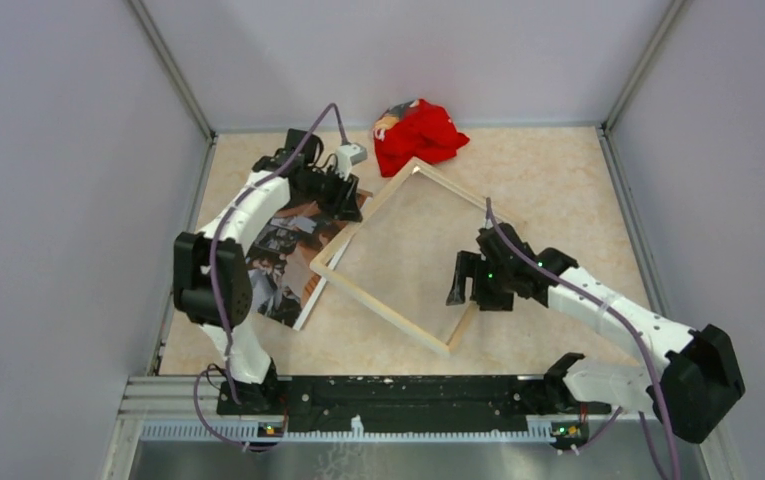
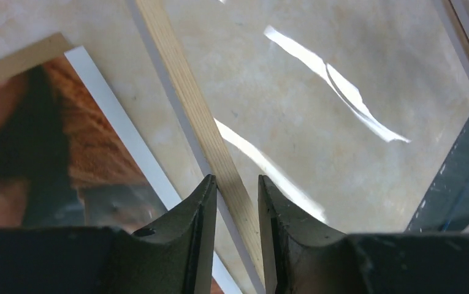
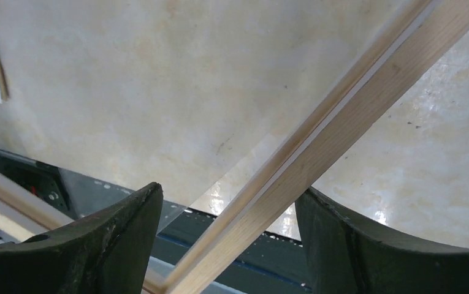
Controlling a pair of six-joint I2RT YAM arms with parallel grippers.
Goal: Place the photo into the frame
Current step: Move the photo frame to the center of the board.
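Left claw [image 2: 236,179] is gripping a rail of the frame and right claw [image 3: 227,190] is straddling another, spread, gripping nothing; we are judging the photo [image 1: 283,270], centre-left, needs squaring first.

The black fingers of the left gripper [image 2: 236,179] flanked the frame [image 2: 195,116], pale straight-grained wood. To their left, the photo [image 2: 48,141] showed dark tones, orange-brown patches and a white border. Beneath the right gripper [image 3: 228,196], the tabletop [image 3: 440,141] was cream, marbled beige. Beyond the left gripper lay a red cloth [image 1: 418,135].
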